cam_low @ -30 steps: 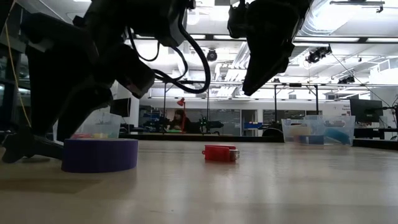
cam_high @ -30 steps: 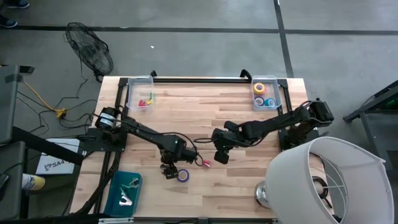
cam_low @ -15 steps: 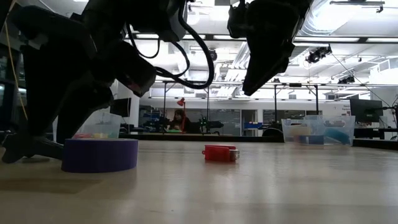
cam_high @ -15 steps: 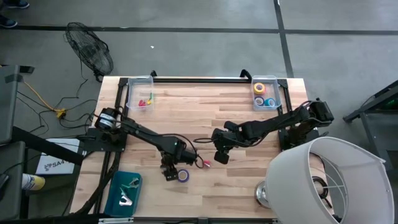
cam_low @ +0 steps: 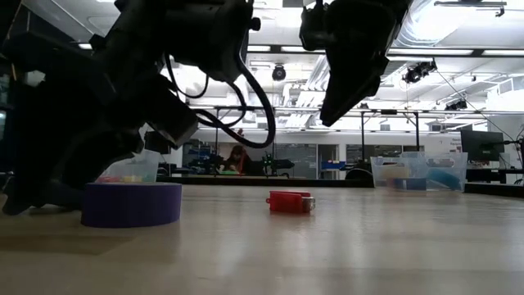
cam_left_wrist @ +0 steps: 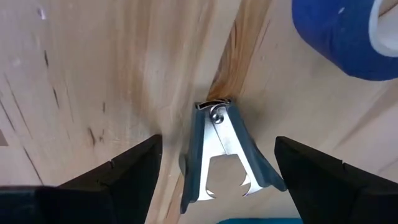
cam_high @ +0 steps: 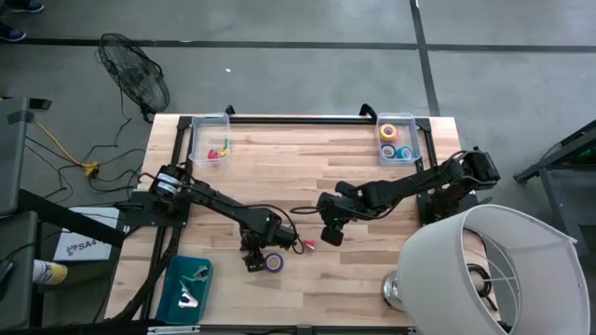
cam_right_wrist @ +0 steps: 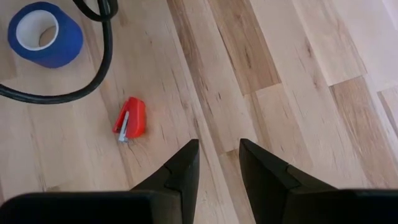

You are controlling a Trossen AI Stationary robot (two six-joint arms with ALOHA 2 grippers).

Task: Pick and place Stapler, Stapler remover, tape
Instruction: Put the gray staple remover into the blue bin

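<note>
The table (cam_high: 372, 177) carries 2 clear bins at its far edge: the left bin (cam_high: 209, 150) with small red, yellow and green staplers, the right bin (cam_high: 398, 140) with tape rolls. A teal tray (cam_high: 174, 284) at the near left corner holds staple removers. A lamp (cam_high: 484, 270) covers the near right corner. The left gripper (cam_high: 253, 257) is low over the near middle of the table, fingers (cam_left_wrist: 127, 168) spread wide around a remover (cam_left_wrist: 222, 158) lying flat on the wood; I cannot tell whether they touch it. The purple tape (cam_high: 274, 262) lies just beside that gripper. The right gripper (cam_high: 330, 234) hangs above the table near the centre, fingers (cam_right_wrist: 180, 171) narrowly apart with nothing between them. A red stapler (cam_high: 308, 246) lies between the 2 grippers.
</note>
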